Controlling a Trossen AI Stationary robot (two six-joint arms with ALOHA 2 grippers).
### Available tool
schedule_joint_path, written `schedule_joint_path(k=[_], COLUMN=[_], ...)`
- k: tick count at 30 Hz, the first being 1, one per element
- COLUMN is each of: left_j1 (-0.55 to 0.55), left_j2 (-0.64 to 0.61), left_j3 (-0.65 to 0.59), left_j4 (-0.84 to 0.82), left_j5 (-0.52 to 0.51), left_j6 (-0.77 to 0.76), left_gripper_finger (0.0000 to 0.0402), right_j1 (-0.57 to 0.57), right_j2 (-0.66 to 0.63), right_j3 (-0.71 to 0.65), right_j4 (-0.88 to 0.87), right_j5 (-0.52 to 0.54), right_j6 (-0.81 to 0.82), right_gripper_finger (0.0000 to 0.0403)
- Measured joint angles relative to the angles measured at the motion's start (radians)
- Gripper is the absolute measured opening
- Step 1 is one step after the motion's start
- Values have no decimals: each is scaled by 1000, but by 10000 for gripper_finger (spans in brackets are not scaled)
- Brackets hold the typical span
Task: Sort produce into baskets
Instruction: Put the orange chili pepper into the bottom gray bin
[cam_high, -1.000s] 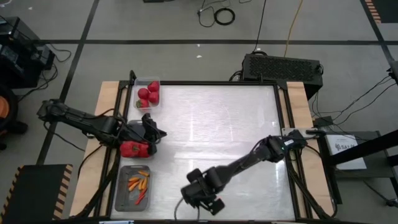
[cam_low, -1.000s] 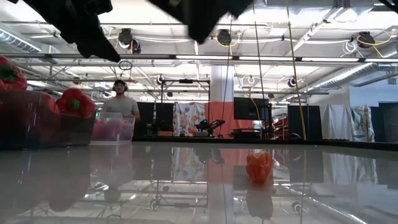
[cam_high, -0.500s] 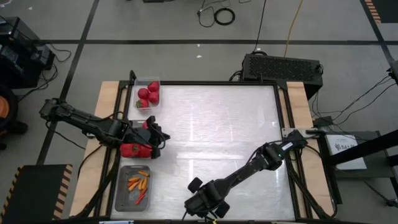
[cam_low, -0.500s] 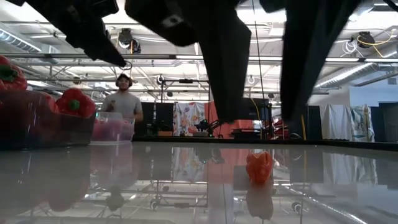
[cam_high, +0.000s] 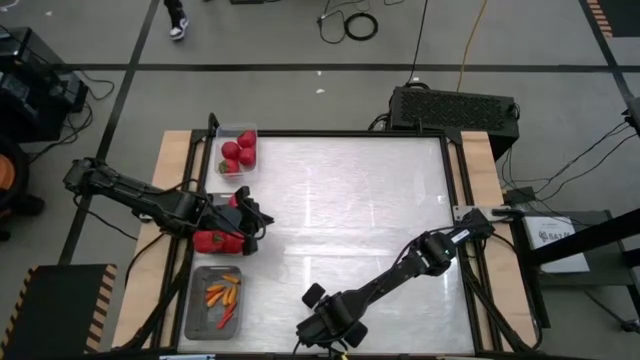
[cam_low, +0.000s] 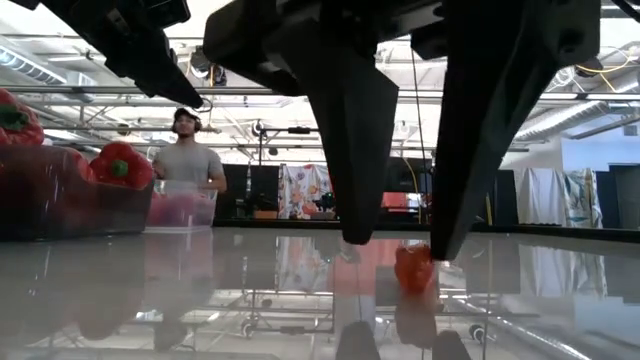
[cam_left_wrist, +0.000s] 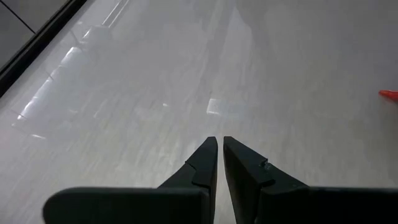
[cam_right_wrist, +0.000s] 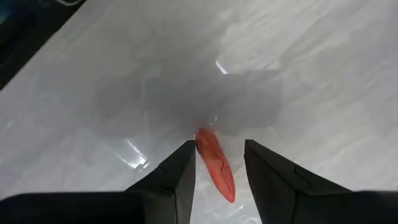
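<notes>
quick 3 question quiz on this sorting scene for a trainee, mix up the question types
1. True or false: the right gripper stands open with an orange-red chili pepper lying between its fingers on the table.
2. Which basket holds the tomatoes? A) the small clear basket B) the grey basket with chilies C) the grey basket with bell peppers
3. Fill in: the left gripper is ___, with nothing between its fingers.

Key
1. True
2. A
3. shut
</notes>
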Motion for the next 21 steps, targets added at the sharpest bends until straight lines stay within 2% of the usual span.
schedule_joint_path(k=[9, 12, 17, 19, 21], left_j1=[0, 0, 0, 0, 0], left_j2=[0, 0, 0, 0, 0], left_j3=[0, 0, 0, 0, 0], left_j4=[3, 2, 0, 0, 0], left_j5=[0, 0, 0, 0, 0], left_j6=[-1, 0, 0, 0, 0], left_gripper_finger=[35, 35, 35, 35, 35], right_j1=[2, 2, -2, -7, -13], right_j2=[40, 42, 31, 25, 23], right_j3=[1, 1, -2, -2, -2], right_j4=[-28, -16, 8, 15, 53], right_j5=[-8, -16, -7, -5, 15], right_j6=[13, 11, 9, 10, 10], right_gripper_finger=[123, 95, 20, 10, 17])
